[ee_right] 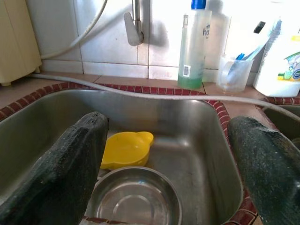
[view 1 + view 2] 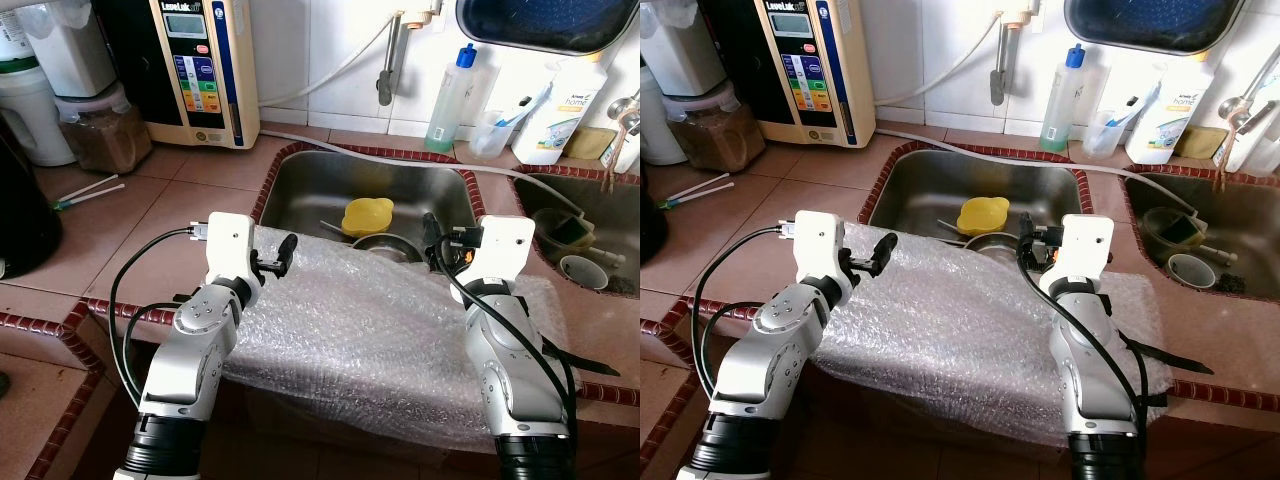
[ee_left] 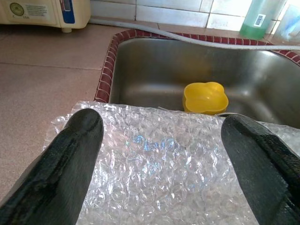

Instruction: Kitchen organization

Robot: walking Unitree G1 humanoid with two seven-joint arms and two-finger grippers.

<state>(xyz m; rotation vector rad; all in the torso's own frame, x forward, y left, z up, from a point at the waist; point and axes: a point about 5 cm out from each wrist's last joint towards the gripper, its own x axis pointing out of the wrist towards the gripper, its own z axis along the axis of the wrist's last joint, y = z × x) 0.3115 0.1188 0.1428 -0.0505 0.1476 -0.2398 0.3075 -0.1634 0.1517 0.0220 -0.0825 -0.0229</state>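
Two eyes, head view: both silver arms were up over a big sheet of bubble wrap (image 2: 370,330) draped across the front edge of the sink (image 2: 300,190), hanging over the counter lip toward the robot.
Left gripper (image 2: 281,252): hovered just above the wrap's left corner.
Right gripper (image 2: 433,245): sat at the wrap's far edge, right by the basin.
In the basin: a yellow container (image 2: 367,215) with a steel bowl (image 2: 385,246) just beside it, partly tucked under the sheet.
Left wrist view: fingers (image 3: 70,154) were spread wide, nothing between them, wrap directly below, yellow tub further on.
Right wrist view: fingers (image 1: 75,159) also spread apart and empty, aimed into the sink at the bowl and tub; a green soap bottle (image 1: 193,44) stood on the ledge behind.
Handling guess: the wrap looked super light, floppy and a bit slick, so it'd probably crumple and sag rather than lift flat.
Where to grab: I'd pinch a bunched corner or edge on each side, not the middle.
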